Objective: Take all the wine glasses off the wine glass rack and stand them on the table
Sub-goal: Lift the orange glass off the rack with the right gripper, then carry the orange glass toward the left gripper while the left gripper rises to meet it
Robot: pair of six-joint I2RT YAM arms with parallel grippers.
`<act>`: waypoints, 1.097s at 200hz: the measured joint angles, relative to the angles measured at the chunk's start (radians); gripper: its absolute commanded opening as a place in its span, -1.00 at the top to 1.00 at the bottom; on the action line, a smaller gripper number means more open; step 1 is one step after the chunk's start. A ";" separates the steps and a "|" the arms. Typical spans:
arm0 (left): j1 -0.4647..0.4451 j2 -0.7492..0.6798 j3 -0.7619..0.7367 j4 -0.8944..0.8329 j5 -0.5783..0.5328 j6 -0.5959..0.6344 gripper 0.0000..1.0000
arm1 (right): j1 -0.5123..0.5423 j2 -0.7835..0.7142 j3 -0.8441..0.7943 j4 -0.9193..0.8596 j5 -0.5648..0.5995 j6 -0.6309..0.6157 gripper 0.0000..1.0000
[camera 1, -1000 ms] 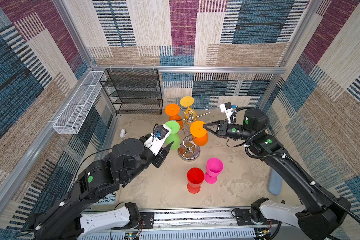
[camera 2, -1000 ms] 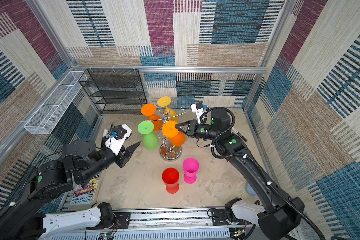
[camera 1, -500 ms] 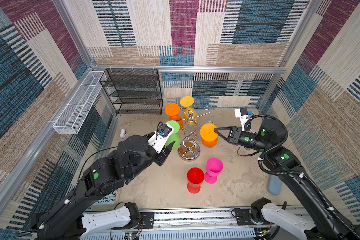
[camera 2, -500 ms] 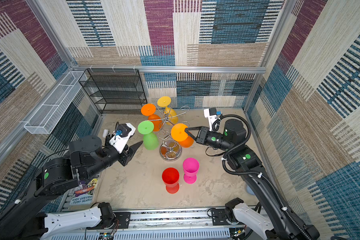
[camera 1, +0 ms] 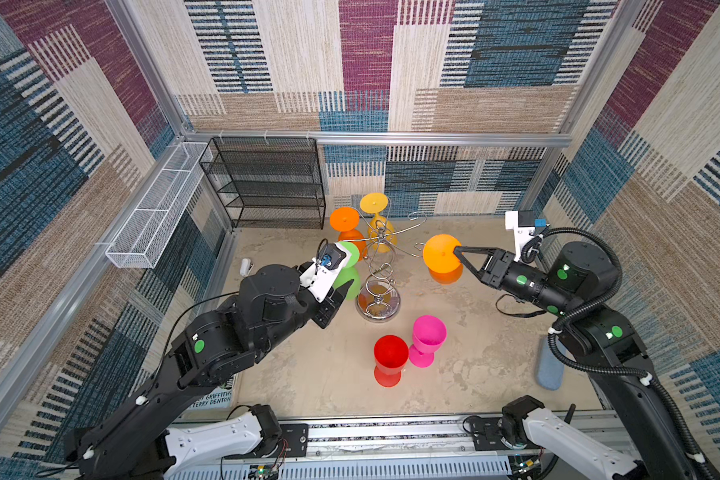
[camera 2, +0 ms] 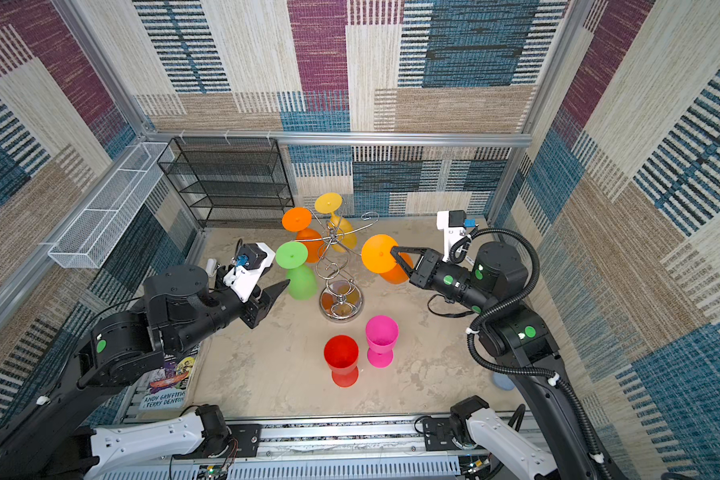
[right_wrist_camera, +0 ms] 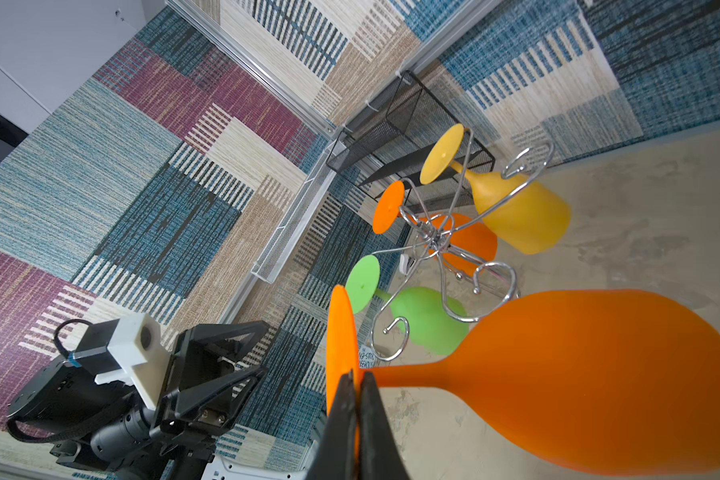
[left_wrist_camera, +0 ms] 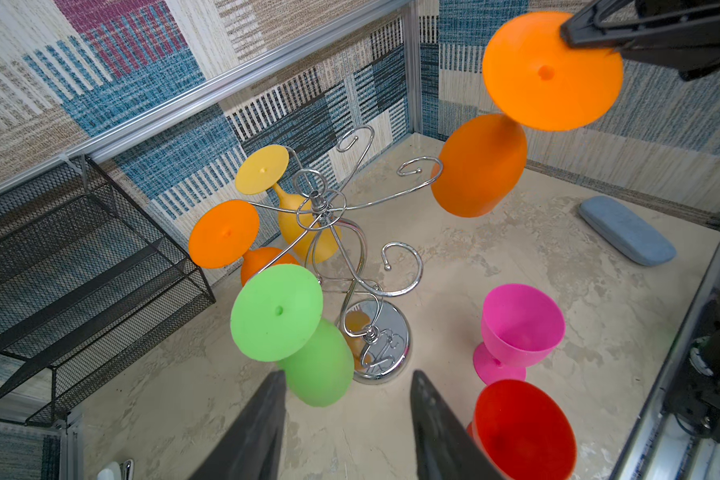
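Right gripper (right_wrist_camera: 356, 380) pinches orange wine glass (right_wrist_camera: 591, 374) foot beside wine glass rack (camera 1: 378, 311).

Reaches in high from the near left with the left arm (camera 1: 225, 332), forearm aimed toward the middle. Holds the left gripper (camera 2: 277, 293) partly open, fingers (left_wrist_camera: 262, 415) spread apart. Comes in from the right with the right arm (camera 1: 599, 332), elbow bent, wrist (camera 1: 520, 280) about level. Pinches the foot rim of an orange glass (camera 1: 437, 255) in the right gripper (camera 1: 458, 252), jaws closed tight, glass raised and bowl down.
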 measured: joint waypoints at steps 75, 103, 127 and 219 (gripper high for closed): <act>0.058 0.048 0.000 0.050 0.092 -0.015 -0.01 | -0.001 0.021 0.153 0.032 0.073 -0.067 1.00; 0.106 0.059 -0.013 0.104 0.159 -0.043 0.00 | -0.001 0.020 0.123 0.156 0.052 -0.064 1.00; 0.155 0.066 -0.019 0.166 0.246 -0.074 -0.01 | -0.001 0.026 0.079 0.302 0.000 -0.040 1.00; 0.404 0.089 -0.138 0.572 0.758 -0.346 -0.10 | -0.001 0.133 -0.076 0.987 -0.251 0.222 1.00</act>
